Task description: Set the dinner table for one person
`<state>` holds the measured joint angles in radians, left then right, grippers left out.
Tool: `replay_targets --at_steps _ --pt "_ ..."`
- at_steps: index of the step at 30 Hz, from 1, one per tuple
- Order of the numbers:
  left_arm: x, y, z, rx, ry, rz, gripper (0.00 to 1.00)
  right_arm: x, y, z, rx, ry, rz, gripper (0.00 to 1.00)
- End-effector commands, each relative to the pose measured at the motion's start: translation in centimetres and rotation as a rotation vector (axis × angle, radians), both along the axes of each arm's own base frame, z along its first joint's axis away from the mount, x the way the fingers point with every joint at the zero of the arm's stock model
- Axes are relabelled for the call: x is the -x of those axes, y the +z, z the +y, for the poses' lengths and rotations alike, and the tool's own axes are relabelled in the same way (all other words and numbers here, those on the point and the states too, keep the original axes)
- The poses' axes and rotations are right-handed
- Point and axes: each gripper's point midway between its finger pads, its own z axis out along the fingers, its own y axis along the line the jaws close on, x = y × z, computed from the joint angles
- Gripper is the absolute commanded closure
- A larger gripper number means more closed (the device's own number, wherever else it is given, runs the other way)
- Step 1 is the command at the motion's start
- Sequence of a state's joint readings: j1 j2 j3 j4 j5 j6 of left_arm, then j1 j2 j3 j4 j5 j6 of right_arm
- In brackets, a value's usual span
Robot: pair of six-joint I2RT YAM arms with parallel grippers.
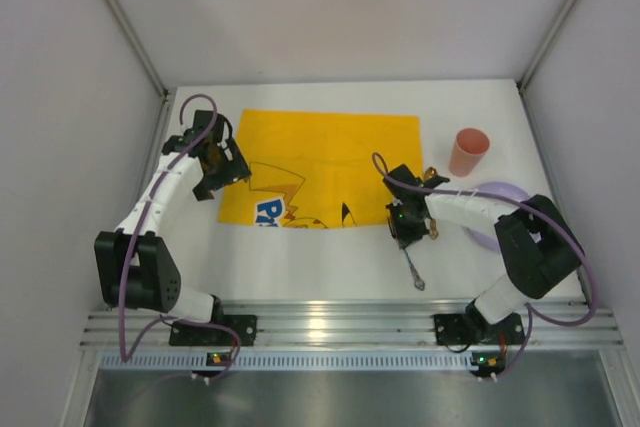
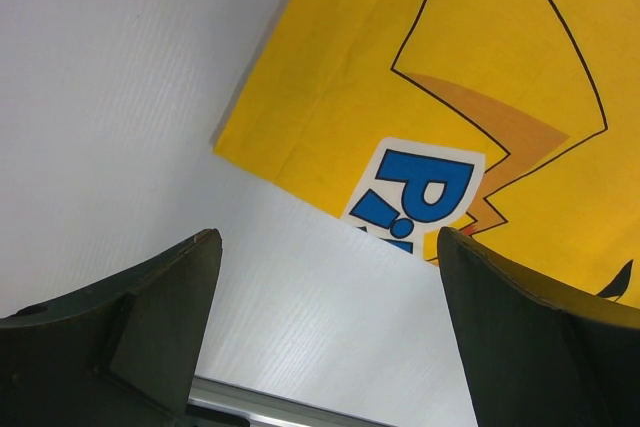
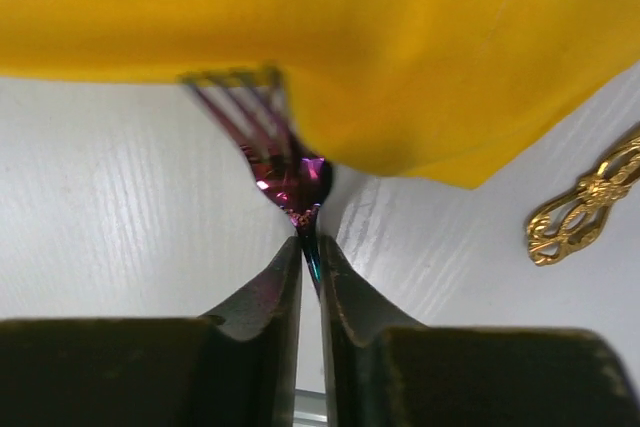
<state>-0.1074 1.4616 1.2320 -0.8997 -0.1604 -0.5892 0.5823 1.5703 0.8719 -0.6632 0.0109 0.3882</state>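
Note:
The white dinner table [image 1: 330,262] carries a yellow cartoon-print cloth [image 1: 330,162] in its middle. My right gripper [image 1: 410,229] is shut on the neck of an iridescent purple fork [image 3: 290,172] at the cloth's near right corner [image 3: 400,67]. The fork's tines reach the cloth's edge, which hides part of its head. The fork's handle [image 1: 413,272] trails toward the near edge. My left gripper [image 1: 222,179] is open and empty above the bare table [image 2: 300,327], by the cloth's near left corner [image 2: 300,127].
A pink cup [image 1: 468,152] stands at the back right. A purple plate [image 1: 497,197] lies under my right arm, mostly hidden. A gold ornate utensil handle [image 3: 585,202] lies on the table just right of the fork. The aluminium rail [image 1: 340,322] runs along the near edge.

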Motion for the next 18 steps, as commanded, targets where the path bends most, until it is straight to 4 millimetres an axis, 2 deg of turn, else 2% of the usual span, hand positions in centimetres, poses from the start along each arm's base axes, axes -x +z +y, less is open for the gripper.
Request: replay_targets --at_steps 1,2,3,5,7,10,12,13,15,16,18 --pt "0.4 1.2 0.3 -0.006 0.02 -0.039 0.06 4.4 -2.2 0.1 0.072 0.035 0.136 0.95" --pt "0.5 1.1 0.3 -0.008 0.021 -0.039 0.06 5.0 -2.3 0.3 0.079 0.038 0.146 0.99" --pt "0.8 1.0 0.3 -0.009 0.02 -0.036 0.06 6.0 -2.4 0.7 0.088 0.068 0.155 1.0" --pt "0.9 1.0 0.4 -0.009 0.022 -0.039 0.06 6.5 -2.4 0.8 0.119 0.088 0.14 1.0" --pt "1.3 0.9 0.5 -0.011 0.021 -0.036 0.06 7.0 -1.6 1.2 0.147 0.129 0.105 1.0" --pt "1.7 0.8 0.5 -0.012 0.021 -0.033 0.06 6.5 1.2 1.9 0.143 0.155 0.031 1.0" --pt "1.7 0.8 0.5 -0.009 0.02 -0.038 0.06 5.7 4.1 2.9 0.092 0.154 -0.021 1.0" --pt "1.7 0.7 0.4 -0.006 0.018 -0.036 0.06 4.6 6.0 4.1 0.052 0.152 -0.062 1.0" --pt "1.7 0.9 0.4 -0.004 0.016 -0.038 0.06 3.8 8.1 5.1 0.026 0.158 -0.092 1.0" --pt "1.7 0.9 0.3 -0.002 0.016 -0.038 0.06 2.5 10.4 6.8 -0.026 0.16 -0.139 1.0" --pt "1.5 1.4 0.3 -0.004 0.012 -0.053 0.06 1.3 11.7 8.4 -0.05 0.169 -0.148 1.0"
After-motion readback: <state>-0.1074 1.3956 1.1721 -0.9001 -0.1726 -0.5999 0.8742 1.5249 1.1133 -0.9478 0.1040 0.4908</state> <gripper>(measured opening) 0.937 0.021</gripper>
